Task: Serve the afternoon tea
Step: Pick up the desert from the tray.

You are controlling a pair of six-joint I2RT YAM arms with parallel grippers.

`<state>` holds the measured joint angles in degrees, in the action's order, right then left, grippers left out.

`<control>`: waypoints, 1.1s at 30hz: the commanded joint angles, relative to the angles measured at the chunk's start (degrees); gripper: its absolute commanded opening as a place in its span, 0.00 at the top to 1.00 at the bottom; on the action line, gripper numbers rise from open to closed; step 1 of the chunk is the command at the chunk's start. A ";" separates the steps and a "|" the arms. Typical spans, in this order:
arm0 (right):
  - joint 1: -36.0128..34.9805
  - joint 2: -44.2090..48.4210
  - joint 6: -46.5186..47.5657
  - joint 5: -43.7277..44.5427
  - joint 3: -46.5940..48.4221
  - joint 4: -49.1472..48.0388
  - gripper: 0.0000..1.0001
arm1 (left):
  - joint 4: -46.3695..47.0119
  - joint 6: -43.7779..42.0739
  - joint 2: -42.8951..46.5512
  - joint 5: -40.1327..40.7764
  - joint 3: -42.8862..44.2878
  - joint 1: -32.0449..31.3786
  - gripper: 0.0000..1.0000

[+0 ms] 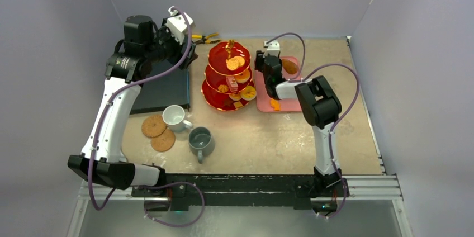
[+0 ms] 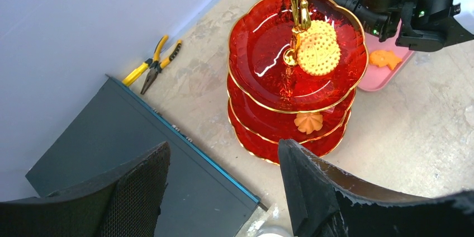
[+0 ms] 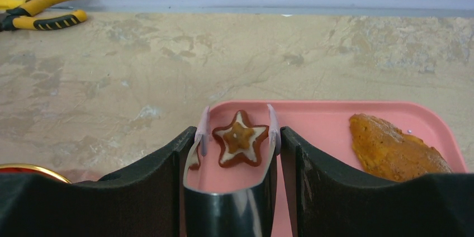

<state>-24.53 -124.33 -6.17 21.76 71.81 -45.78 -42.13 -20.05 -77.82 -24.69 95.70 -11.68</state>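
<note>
The red three-tier stand (image 1: 229,75) with a gold handle stands mid-table, with several biscuits on its tiers. In the left wrist view the stand (image 2: 268,69) has a round biscuit (image 2: 318,48) on the top tier and a swirl biscuit (image 2: 309,122) lower down. My left gripper (image 2: 223,164) is open and empty, held high over the slab's corner, left of the stand. My right gripper (image 3: 237,147) is shut on metal tongs (image 3: 229,203). The tong tips stand either side of a star biscuit (image 3: 239,138) on the pink tray (image 3: 324,125). A brown pastry (image 3: 391,147) lies to its right.
A white mug (image 1: 174,117), a grey mug (image 1: 200,141) and two cork coasters (image 1: 153,126) sit front left. A dark slab (image 1: 162,89) lies left of the stand. Yellow-handled pliers (image 1: 204,38) lie by the back wall. The pink tray (image 1: 288,107) holds another orange biscuit (image 1: 275,103).
</note>
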 commanded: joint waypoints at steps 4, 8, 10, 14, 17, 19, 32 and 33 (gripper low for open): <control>0.80 0.14 0.81 -0.68 5.34 3.12 0.44 | 0.73 0.54 0.29 0.25 1.35 0.26 0.30; 0.77 0.41 0.94 -1.22 4.98 3.28 0.44 | 0.78 0.47 0.54 0.38 1.07 0.25 0.31; 0.80 1.21 0.75 -1.51 4.00 3.14 0.44 | 0.73 0.22 0.57 0.56 1.07 0.22 0.31; 0.82 2.52 -0.38 -1.62 2.23 4.03 0.44 | 0.80 0.08 0.72 0.54 1.00 0.25 0.31; 0.81 3.24 -0.93 -1.97 1.27 4.37 0.44 | 0.91 0.18 0.91 0.35 0.97 0.25 0.31; 0.81 3.39 -1.20 -1.98 1.33 5.31 0.44 | 0.83 0.20 1.08 0.34 1.07 0.24 0.31; 0.81 5.64 -1.93 -1.45 -2.89 4.61 0.44 | 1.17 0.32 1.43 0.21 0.76 0.21 0.32; 0.81 5.33 -2.46 -1.83 -2.23 5.83 0.44 | 1.25 0.36 1.44 0.13 0.72 0.24 0.32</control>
<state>-23.92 -120.88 -7.53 20.38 69.17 -40.27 -42.09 -20.08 -77.78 -24.23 95.70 -11.68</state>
